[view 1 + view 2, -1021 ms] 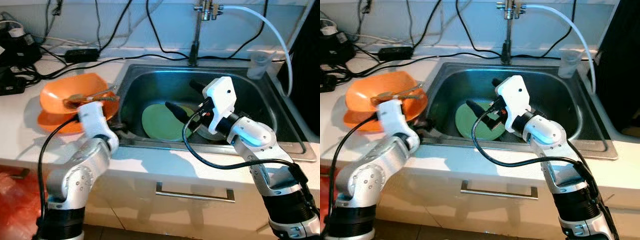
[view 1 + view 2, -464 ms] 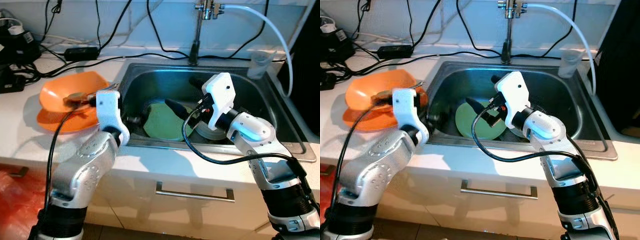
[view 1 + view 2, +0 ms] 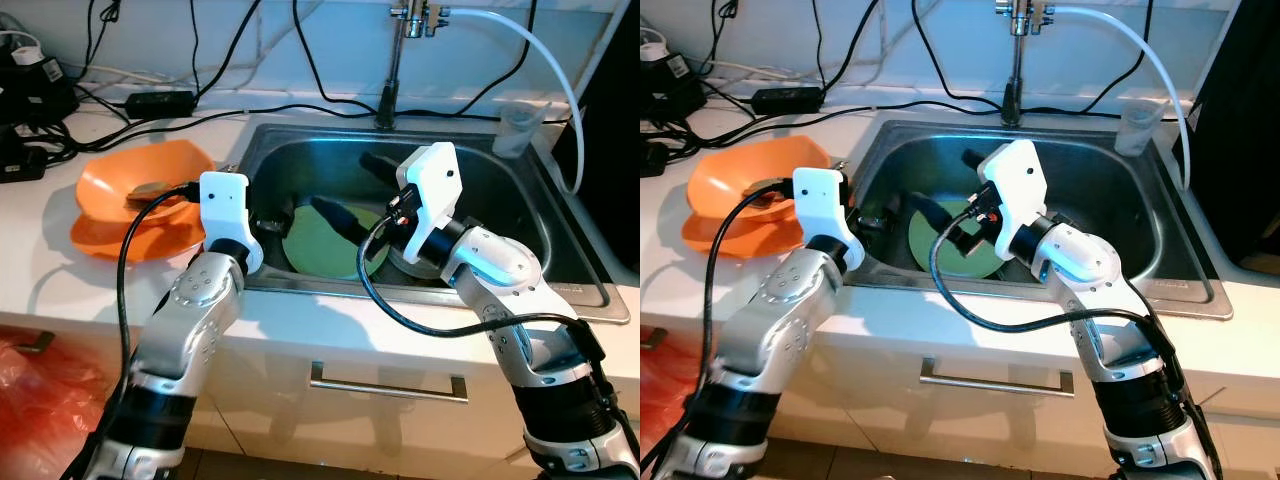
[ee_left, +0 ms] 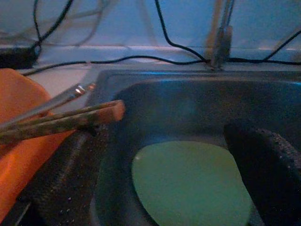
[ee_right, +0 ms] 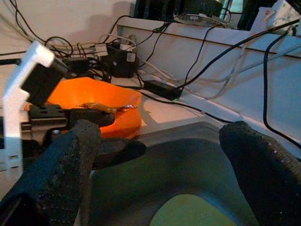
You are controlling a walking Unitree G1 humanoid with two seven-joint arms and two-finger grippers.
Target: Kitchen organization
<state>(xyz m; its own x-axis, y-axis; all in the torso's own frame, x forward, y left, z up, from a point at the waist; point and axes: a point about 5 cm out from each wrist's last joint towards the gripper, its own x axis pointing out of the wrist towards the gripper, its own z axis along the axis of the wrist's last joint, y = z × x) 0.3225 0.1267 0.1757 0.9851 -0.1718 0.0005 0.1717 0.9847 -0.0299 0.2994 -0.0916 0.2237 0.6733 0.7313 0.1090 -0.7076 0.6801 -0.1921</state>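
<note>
Green plate (image 3: pixel 325 240) lying flat in sink (image 3: pixel 520 190) is judged stiff, slippery, best gripped at the rim; left gripper (image 3: pixel 272 217) and right gripper (image 3: pixel 345 195) fingers are spread wide, empty.

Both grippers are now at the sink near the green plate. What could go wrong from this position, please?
1. The left gripper hangs open at the sink's left edge and the right gripper over the green plate in the sink; reaching together, they could collide.
2. The left arm passes close to the orange bowl holding chopsticks; a swing could knock them off.
3. The plate lies flat, so the fingers may slip on its edge.
</note>
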